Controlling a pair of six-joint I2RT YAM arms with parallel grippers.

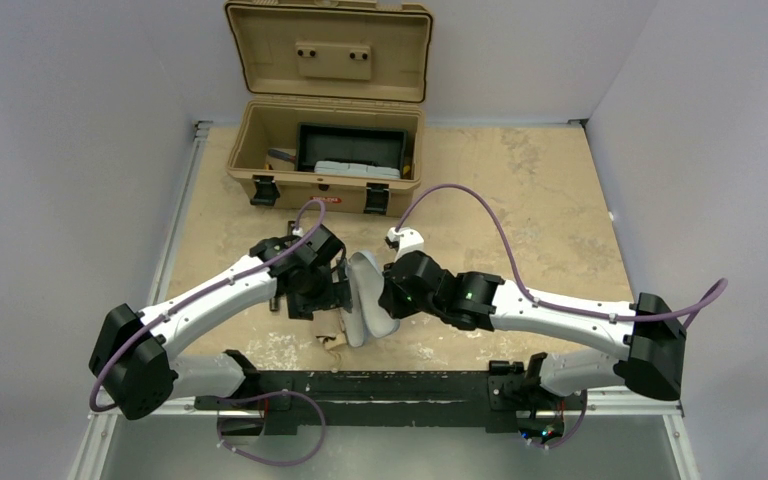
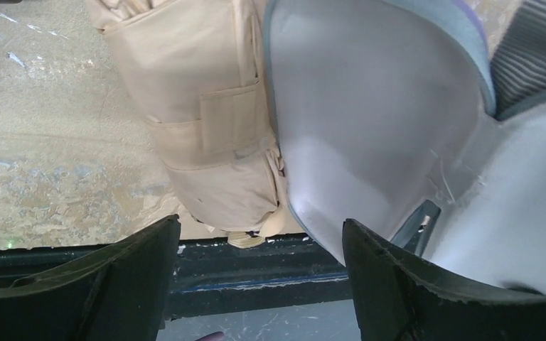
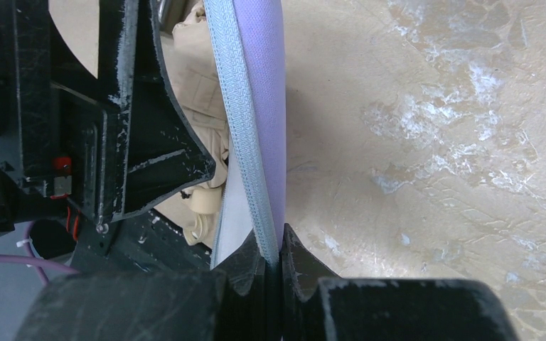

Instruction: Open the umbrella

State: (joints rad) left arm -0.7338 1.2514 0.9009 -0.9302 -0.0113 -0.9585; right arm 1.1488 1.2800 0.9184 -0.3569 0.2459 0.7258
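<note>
Jaws of the right gripper [image 3: 277,250] are clenched on the zippered rim of the lavender-grey case [image 3: 263,85], pinching its lid edge. The left gripper [image 2: 261,226] stands released, its two black fingers [image 2: 114,284] spread wide and holding nothing, aimed at the case's pale inner face. Against that face, on the left gripper's side, we see the umbrella [image 2: 206,121], folded, cream-tan, its wrap strap fastened. It rests on the table, outside the case. From above, the case stands on edge between the two wrists, with the open tan toolbox [image 1: 330,150] well beyond it on the table [image 1: 540,200]. We judge the step in hand to be moving the emptied case away. To do it well, the right pinch should draw the case aside before the left jaws straddle the bundle near the strap, clear of the case wall, then close on fabric and shaft together.
</note>
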